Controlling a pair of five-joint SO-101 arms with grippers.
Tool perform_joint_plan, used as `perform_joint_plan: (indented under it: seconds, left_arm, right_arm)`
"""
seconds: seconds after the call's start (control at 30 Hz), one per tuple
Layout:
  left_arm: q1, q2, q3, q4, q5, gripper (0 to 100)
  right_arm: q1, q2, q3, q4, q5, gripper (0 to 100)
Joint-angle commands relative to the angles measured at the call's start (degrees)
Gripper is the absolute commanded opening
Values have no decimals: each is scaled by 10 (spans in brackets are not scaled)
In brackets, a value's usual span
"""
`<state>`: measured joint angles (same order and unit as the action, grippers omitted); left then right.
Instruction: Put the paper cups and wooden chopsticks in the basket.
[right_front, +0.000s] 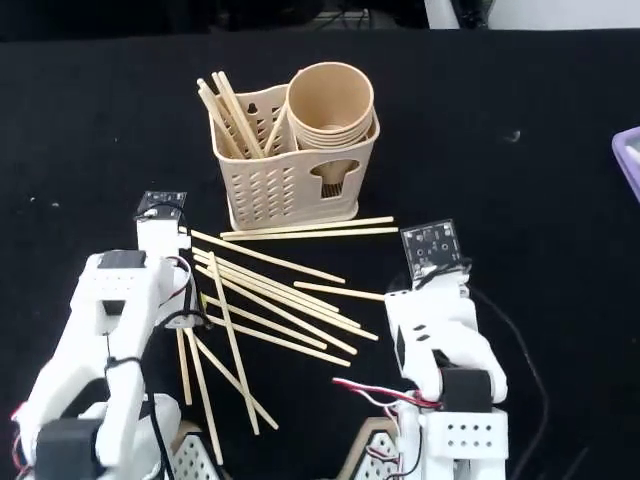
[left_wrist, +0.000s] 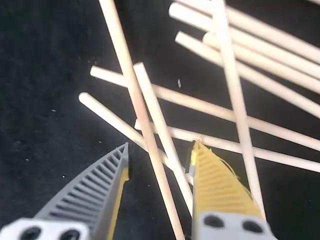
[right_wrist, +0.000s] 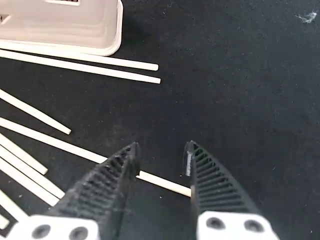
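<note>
Arms: two white arms stand at the near edge of the black table, with the scatter of sticks between them.
Left gripper: low over the near-left part of the scatter, jaws moderately wide and holding nothing. Two crossed sticks run up between the fingers, with others lying underneath.
Right gripper: some way above the right end of a single chopstick, jaws apart and empty, the stick passing across the gap between them.
Loose chopsticks: a dozen or so lie fanned and overlapping on the table. Two more lie side by side against the basket's foot.
Step in hand: picking sticks off the table, as I judge it; neither arm has closed yet.
Doing it well: the right arm has the cleaner pick, one stick well clear of its neighbours. It should drop until the fingertips touch the cloth, then close squarely across the stick; so close to the stick's end, the long part will droop. The left arm straddles a crossing, so closing there may scissor the sticks or drag their neighbours. Shifting to a single shaft looks safer.
Basket: farther back at mid-table, upright, with two compartments.
Stored chopsticks: several lean in the left compartment.
Paper cups: nested in one stack in the right compartment, so that part looks finished.
</note>
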<state>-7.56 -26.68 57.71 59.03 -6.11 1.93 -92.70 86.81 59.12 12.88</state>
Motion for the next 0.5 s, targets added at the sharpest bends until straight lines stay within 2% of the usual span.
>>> perform_joint_plan:
  seconds: [0.0,0.33,0.47]
  left_arm:
    - [4,28,-32,-3,4,202]
    - [3,44,-24,-17,4,192]
    - [3,43,-10,-40,4,35]
  right_arm:
    - [6,-26,2,-11,-4,152]
    - [6,-36,6,-9,-4,151]
    - [6,-36,6,-9,-4,151]
